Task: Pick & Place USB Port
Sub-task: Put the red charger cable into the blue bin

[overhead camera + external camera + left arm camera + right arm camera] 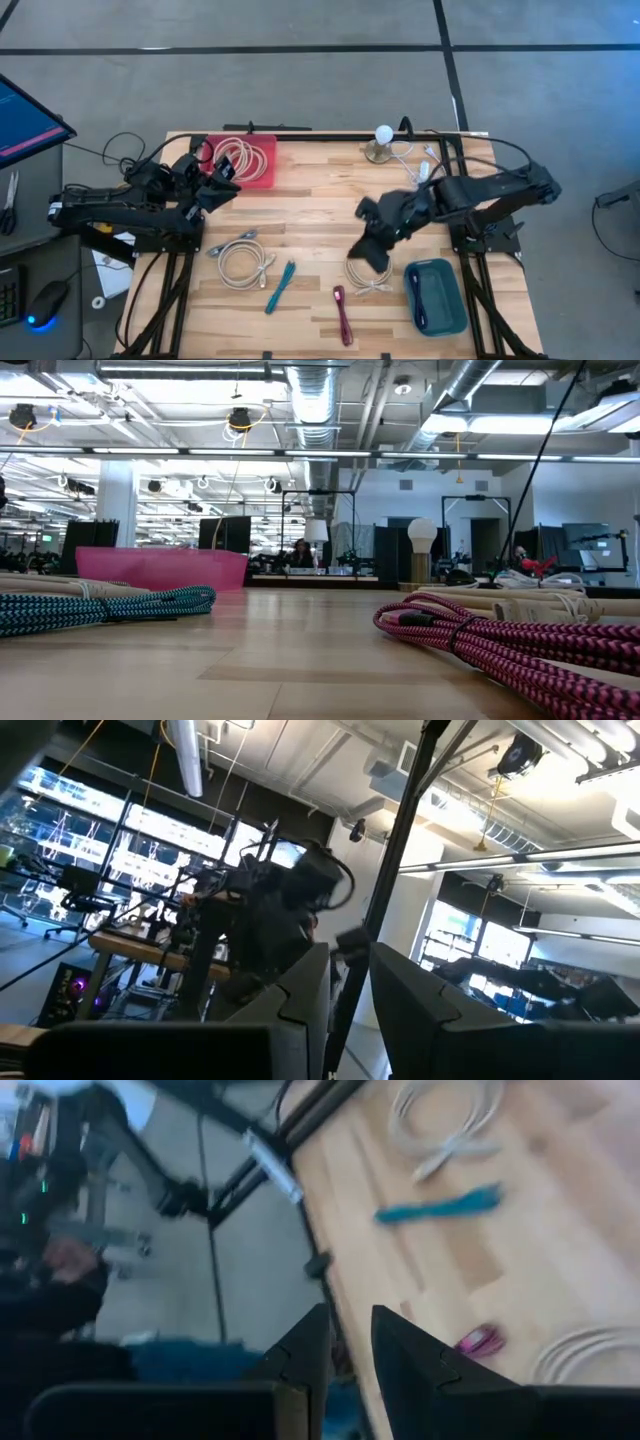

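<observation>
Hovering: right end effector (372,248) hangs over the middle-right of the wooden worktop (310,215), high above a coiled beige cable (368,277).
Right end effector state: its two dark fingers (300,1345) stand close together with a narrow gap; nothing shows between them in the right wrist view.
Left end effector: left end effector (222,183) sits at the worktop's far-left corner, right beside the red tray (262,176).
Left end effector state: fingers (405,990) stand slightly apart, with only the room beyond showing between them.
Red tray contents: a coil of pale cable (234,157) lies inside, touching the tray floor.
Blue bin: blue bin (437,296) stands on the near-right corner, just beside and nearward of the right end effector; a dark blue cable lies in it.
Beige cable: directly under the right end effector, between it and the blue bin.
Pink cable: pink cable (342,313) lies near the worktop's near edge, a little nearward and left of the right end effector.
Teal cable: teal cable (280,286) lies left of the pink one, apart from it.
White cable: white cable (243,261) lies coiled, nearward of the left end effector, near the teal cable.
Small lamp: white globe lamp (382,141) stands at the far edge, beyond the right end effector.
</observation>
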You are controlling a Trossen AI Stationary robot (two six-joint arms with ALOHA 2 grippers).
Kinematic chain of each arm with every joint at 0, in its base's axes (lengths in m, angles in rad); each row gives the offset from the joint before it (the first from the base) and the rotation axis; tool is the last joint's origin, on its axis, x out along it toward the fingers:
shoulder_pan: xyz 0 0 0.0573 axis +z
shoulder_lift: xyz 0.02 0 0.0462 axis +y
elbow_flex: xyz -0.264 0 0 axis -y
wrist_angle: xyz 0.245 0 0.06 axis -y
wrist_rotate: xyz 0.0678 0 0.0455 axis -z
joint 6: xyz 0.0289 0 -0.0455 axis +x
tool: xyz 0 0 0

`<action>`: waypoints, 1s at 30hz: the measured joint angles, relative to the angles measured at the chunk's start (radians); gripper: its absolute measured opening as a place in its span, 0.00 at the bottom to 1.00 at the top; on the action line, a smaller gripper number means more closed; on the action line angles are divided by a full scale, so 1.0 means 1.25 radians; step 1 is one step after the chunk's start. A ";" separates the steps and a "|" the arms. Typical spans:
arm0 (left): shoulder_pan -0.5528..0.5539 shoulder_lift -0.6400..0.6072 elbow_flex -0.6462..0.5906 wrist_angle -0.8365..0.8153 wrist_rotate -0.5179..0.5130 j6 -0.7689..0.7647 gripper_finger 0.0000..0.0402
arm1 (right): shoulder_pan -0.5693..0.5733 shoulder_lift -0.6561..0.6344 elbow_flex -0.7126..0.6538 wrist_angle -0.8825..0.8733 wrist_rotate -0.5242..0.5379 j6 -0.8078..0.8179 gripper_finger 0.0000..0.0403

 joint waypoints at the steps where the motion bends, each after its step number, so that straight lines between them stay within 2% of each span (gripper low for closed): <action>1: 0.000 0.000 0.000 0.000 0.000 0.000 0.19 | 0.006 0.012 0.000 0.006 -0.014 0.001 0.17; 6: 0.000 0.000 0.000 0.000 0.000 0.000 0.19 | 0.023 0.074 0.000 0.106 -0.100 -0.040 0.17; 10: 0.000 0.000 0.000 0.000 0.000 0.000 0.19 | 0.032 0.124 0.000 0.225 -0.127 -0.057 0.17; 14: 0.000 0.000 0.000 0.000 0.000 0.000 0.19 | 0.028 0.168 0.000 0.296 -0.267 0.001 0.17; 16: 0.000 0.000 0.000 0.000 0.000 0.000 0.19 | 0.028 0.190 0.001 0.323 -0.291 0.068 0.17; 21: 0.000 0.000 0.000 0.000 0.000 0.000 0.19 | 0.050 0.228 0.000 0.364 -0.272 0.208 0.17; 30: 0.000 0.000 0.000 0.000 0.000 -0.031 0.19 | 0.109 0.225 0.000 0.249 -0.013 0.360 0.17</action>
